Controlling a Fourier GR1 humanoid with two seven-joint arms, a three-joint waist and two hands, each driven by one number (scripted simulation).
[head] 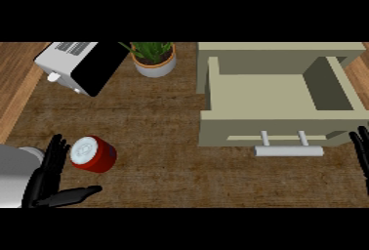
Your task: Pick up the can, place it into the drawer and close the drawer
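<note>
The red can (92,154) lies on the tabletop (166,146) just right of my open left hand (45,176), which I judge far nearer than my open right hand (360,151) resting beside the open drawer (274,128).

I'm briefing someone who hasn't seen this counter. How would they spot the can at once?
Start at the open drawer on the right, then cross the brown counter to its lower left, beside the left hand. The can is the only red thing, with a white top.
</note>
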